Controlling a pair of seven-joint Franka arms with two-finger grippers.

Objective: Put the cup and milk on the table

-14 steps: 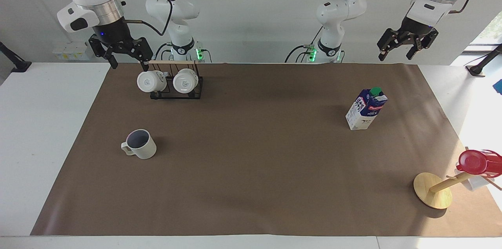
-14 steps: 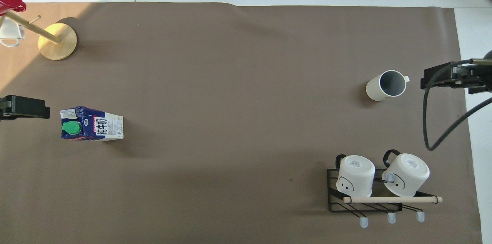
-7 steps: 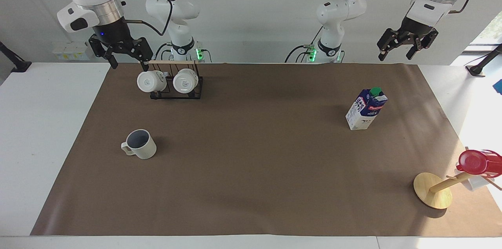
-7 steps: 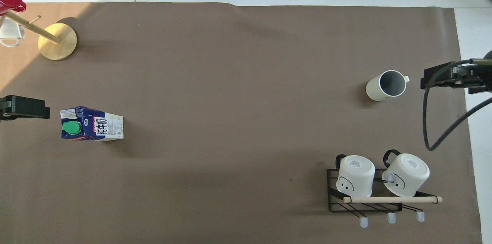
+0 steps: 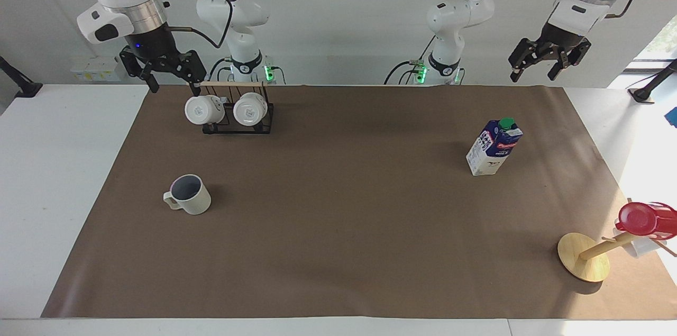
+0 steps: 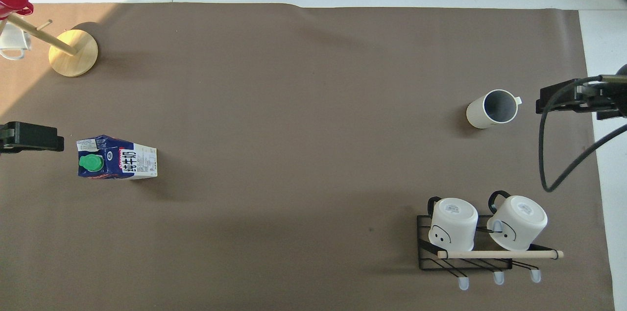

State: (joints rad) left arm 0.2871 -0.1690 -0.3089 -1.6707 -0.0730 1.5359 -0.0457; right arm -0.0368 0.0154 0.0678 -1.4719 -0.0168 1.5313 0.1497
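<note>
Cup (image 5: 188,194) stands upright on the paper (image 5: 338,251) of the tabletop (image 5: 53,193), toward the right arm's end, farther from the robots than the rack (image 5: 238,119) with 2 white mugs. High over the cup's end of the paper hangs the right pincer (image 5: 170,78), wide and empty. Milk (image 5: 494,146) stands upright toward the left arm's end; the left pincer (image 5: 549,61) hangs wide and empty, high over the paper's edge at its own end. Both task things look placed already. Risk: a right pincer descending at the rack could clip its wooden bar; the tall carton would topple from a side nudge. Compared with 1 second earlier, nothing has shifted.
</note>
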